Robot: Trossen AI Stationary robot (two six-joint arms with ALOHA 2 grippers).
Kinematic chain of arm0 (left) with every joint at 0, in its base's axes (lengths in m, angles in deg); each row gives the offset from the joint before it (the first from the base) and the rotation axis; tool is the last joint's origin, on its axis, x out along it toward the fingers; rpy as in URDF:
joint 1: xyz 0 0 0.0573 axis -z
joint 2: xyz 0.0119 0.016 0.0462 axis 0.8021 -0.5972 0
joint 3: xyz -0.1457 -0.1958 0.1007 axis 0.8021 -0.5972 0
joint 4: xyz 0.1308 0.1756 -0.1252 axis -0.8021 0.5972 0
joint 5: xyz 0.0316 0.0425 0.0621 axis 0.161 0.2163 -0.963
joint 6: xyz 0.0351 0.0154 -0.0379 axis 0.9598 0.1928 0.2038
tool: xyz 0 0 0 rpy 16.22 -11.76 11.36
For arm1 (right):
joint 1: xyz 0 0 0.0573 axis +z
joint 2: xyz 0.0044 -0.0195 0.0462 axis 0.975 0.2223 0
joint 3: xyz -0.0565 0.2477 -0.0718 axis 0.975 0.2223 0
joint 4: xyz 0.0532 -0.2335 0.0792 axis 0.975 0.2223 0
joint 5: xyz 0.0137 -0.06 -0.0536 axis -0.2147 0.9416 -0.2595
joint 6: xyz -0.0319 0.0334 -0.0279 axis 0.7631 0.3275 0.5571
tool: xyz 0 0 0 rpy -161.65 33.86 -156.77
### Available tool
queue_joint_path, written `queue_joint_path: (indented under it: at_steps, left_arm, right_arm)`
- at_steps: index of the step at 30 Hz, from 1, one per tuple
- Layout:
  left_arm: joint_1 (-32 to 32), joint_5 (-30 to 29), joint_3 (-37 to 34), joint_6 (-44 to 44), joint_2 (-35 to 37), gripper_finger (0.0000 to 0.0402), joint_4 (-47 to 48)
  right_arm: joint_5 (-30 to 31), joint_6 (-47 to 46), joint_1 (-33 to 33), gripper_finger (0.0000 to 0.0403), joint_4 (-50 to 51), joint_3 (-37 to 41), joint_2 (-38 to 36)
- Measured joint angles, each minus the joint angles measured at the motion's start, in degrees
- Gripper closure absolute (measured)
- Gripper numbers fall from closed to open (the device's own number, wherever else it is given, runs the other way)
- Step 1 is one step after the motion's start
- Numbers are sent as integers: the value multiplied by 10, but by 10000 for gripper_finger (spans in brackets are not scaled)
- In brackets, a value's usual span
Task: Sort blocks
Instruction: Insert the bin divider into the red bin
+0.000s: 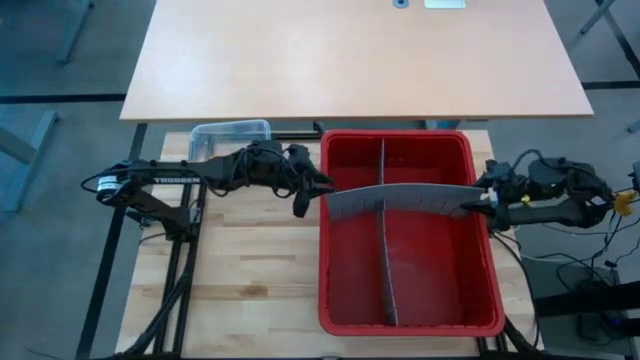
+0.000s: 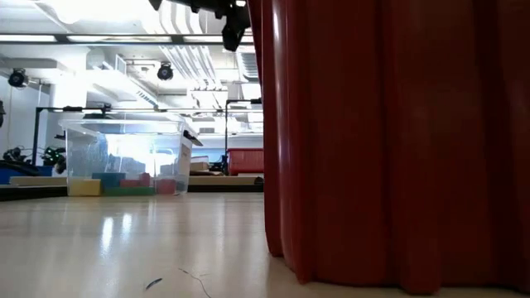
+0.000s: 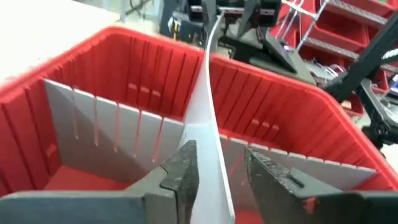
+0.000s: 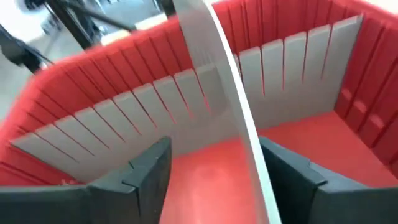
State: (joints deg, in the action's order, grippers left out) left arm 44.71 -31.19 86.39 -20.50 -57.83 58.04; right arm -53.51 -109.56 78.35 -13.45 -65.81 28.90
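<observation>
Left hand [image 1: 318,186] and right hand [image 1: 484,199] open around opposite ends of bowed grey divider [image 1: 405,199] across red bin [image 1: 408,316].
Blocks [image 2: 124,185] sitting in clear tub [image 2: 126,157] on tabletop [image 1: 255,280], left of bin. Likely risk: bent divider springing free, missing wall slots.

Both arms reach inward, left gripper [image 1: 312,190] and right gripper [image 1: 484,201] facing.

Overhead, table-level, two wrist views; all share red bin [image 1: 408,232]
</observation>
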Motion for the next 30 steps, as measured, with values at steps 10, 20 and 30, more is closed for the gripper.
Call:
queue_joint_path:
  at_steps: [10,20,30]
  left_arm:
    - [0,-22,0,0,13,271,-53]
    - [2,-79,-1,20,0,298,-129]
    - [57,-176,0,53,-18,397,-153]
  right_arm:
    - [19,3,0,183,-25,-97,1]
    - [118,37,0,256,-92,-86,3]
    - [155,38,0,400,-147,-13,3]
